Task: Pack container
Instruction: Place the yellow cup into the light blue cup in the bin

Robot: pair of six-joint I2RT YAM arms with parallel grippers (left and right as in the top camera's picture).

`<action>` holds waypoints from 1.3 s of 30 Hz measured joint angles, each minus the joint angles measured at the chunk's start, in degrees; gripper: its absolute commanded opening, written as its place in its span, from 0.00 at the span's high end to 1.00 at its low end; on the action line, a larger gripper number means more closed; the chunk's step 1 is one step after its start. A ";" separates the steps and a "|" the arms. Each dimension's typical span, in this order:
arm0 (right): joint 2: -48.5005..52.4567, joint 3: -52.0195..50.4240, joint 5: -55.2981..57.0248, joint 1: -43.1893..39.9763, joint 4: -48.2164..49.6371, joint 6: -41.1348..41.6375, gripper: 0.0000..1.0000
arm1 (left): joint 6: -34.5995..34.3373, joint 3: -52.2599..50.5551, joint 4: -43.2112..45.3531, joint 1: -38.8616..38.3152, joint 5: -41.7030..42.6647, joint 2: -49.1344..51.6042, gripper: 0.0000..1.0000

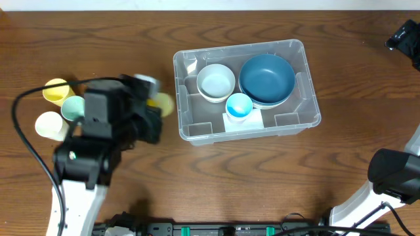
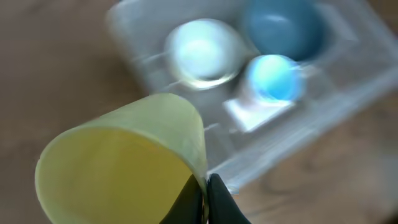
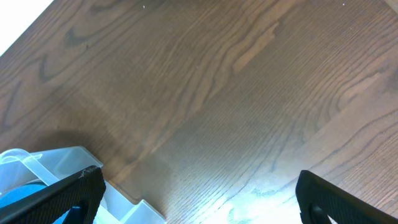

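Observation:
The clear rectangular container (image 1: 246, 128) sits at the table's middle, holding a cream bowl (image 1: 216, 82), a dark blue bowl (image 1: 266, 78) and a small light blue cup (image 1: 239, 105). My left gripper (image 2: 206, 199) is shut on the rim of a yellow cup (image 2: 121, 171), one finger inside and one outside. From overhead that cup (image 1: 162, 103) hangs just left of the container. The left wrist view is blurred and shows the container (image 2: 186, 56) ahead. My right gripper (image 3: 199, 199) stands open over bare wood, with a container corner (image 3: 59, 163) at its left finger.
Three more cups stand at the left: yellow (image 1: 56, 90), green (image 1: 73, 107) and cream (image 1: 50, 124). The left arm (image 1: 98, 141) covers the table between them and the container. The right arm's base (image 1: 394, 174) is at the lower right.

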 measured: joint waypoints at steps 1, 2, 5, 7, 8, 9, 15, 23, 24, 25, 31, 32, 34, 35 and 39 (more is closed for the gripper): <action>0.00 0.00 -0.02 0.00 0.00 0.00 0.01 | 0.72 0.04 1.05 -2.80 0.42 -0.57 0.94; 0.00 0.00 0.00 0.00 0.00 0.00 0.01 | 1.07 0.09 2.05 -4.87 0.57 -0.76 0.94; 0.00 0.00 -0.02 0.00 0.00 0.00 0.01 | 1.68 0.22 5.70 -11.37 -0.59 -0.13 0.94; 0.00 0.00 -0.02 0.00 0.00 0.00 0.01 | 1.68 0.96 6.21 -14.86 -2.47 1.36 0.94; 0.00 -0.02 -0.02 0.00 0.00 0.00 0.01 | 1.68 1.62 5.99 -15.96 -3.43 2.29 0.94; 0.00 -0.02 0.00 0.00 0.00 0.00 0.01 | 1.68 2.75 5.60 -17.11 -4.66 3.78 0.94; 0.00 -0.02 -0.02 0.00 -0.02 0.00 0.01 | 1.68 13.92 -0.76 -19.85 -9.77 13.86 0.94; 0.00 -0.02 -0.02 0.00 0.00 0.00 0.01 | 1.70 31.26 -6.88 -20.00 -12.15 26.86 0.94; 0.00 -0.02 0.00 0.00 -0.02 0.00 0.01 | 1.70 32.65 -6.54 -20.00 -12.17 28.15 0.94; 0.00 0.00 -0.02 0.00 0.00 0.00 0.01 | 1.70 33.77 -6.19 -20.00 -12.20 29.22 0.94; 0.00 0.00 0.00 0.00 -0.02 0.00 0.01 | 1.77 41.13 -4.24 -20.02 -12.37 37.20 0.94; 0.00 -0.02 0.00 0.00 -0.02 0.00 0.01 | 1.92 41.83 -4.22 -20.02 -12.35 38.27 0.94; 0.00 -0.02 0.00 0.00 -0.02 0.00 0.01 | 2.08 42.40 -4.50 -20.15 -12.37 40.02 0.94; 0.00 0.00 0.00 0.00 -0.02 0.00 0.01 | 2.14 42.42 -4.92 -20.24 -12.37 40.68 0.94; 0.00 0.00 0.00 0.00 0.00 0.00 0.01 | 3.21 42.42 -8.20 -21.79 -12.50 43.41 0.94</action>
